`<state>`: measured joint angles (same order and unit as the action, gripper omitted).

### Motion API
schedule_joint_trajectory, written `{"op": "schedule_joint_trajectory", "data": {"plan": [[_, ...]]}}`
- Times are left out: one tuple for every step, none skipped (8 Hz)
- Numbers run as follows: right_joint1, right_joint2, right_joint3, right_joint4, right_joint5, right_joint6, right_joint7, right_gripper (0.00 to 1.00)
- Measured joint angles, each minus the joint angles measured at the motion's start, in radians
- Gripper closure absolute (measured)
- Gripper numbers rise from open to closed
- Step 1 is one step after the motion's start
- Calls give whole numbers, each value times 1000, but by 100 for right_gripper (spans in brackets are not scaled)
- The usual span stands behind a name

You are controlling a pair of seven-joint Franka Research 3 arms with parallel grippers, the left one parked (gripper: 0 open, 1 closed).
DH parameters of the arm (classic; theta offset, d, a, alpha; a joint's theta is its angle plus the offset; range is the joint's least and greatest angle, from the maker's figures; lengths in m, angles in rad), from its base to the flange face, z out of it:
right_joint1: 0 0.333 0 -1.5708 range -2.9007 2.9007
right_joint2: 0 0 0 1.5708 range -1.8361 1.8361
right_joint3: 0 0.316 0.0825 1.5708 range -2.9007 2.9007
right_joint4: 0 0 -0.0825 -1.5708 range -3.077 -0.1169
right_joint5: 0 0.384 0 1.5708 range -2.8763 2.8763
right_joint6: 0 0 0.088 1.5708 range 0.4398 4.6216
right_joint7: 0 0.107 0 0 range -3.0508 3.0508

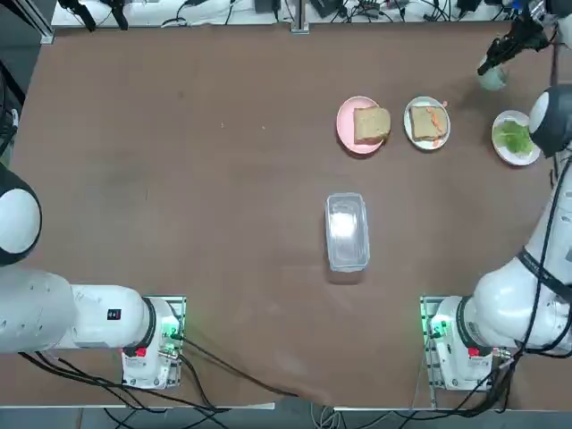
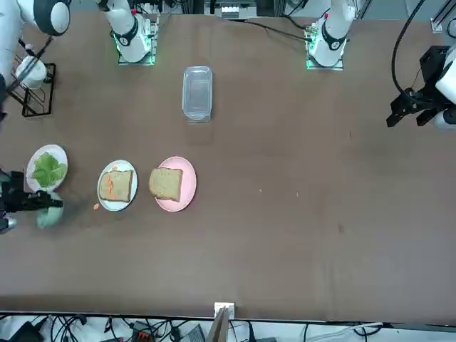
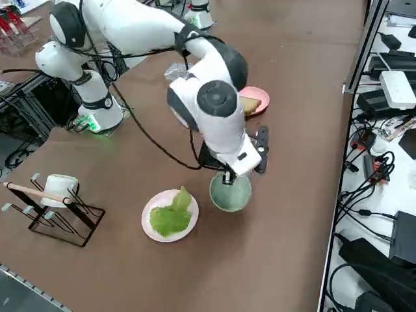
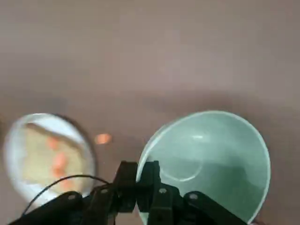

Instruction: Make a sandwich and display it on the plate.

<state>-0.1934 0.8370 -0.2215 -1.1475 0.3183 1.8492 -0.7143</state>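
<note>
Even, bright overhead light falls across the brown worktop point(image 1: 179, 179), and shadows stay short and soft. The clear lidded box point(image 1: 347, 231) shows pale glare on its top. Green lamps glow at the arm bases, tinting the metal beside them. The right side view is sharp, with the arm's white shell glossy and lit from above. The wrist view is soft only in the background: the dark fingers point(image 4: 149, 180), pressed together on the rim of the pale green bowl point(image 4: 220, 159), are fairly sharp, but the white plate point(image 4: 14, 154) with bread just beside them is blurred. A small highlight sits inside the bowl beyond the fingers.
</note>
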Motion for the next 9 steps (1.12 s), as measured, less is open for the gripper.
{"op": "schedule_joint_trajectory", "data": {"plan": [[15, 14, 0, 0, -90, 74, -3, 96], [22, 33, 0, 0, -155, 149, -21, 96], [23, 58, 0, -1, -187, 221, -45, 96], [21, 84, -1, -2, -210, 283, -57, 96], [21, 108, -1, -3, -232, 339, -59, 96], [21, 126, -1, -7, -244, 385, -59, 96], [21, 135, -1, -13, -248, 417, -59, 96], [21, 138, -2, -17, -256, 432, -59, 96], [21, 138, -3, -19, -285, 442, -59, 96]]}}
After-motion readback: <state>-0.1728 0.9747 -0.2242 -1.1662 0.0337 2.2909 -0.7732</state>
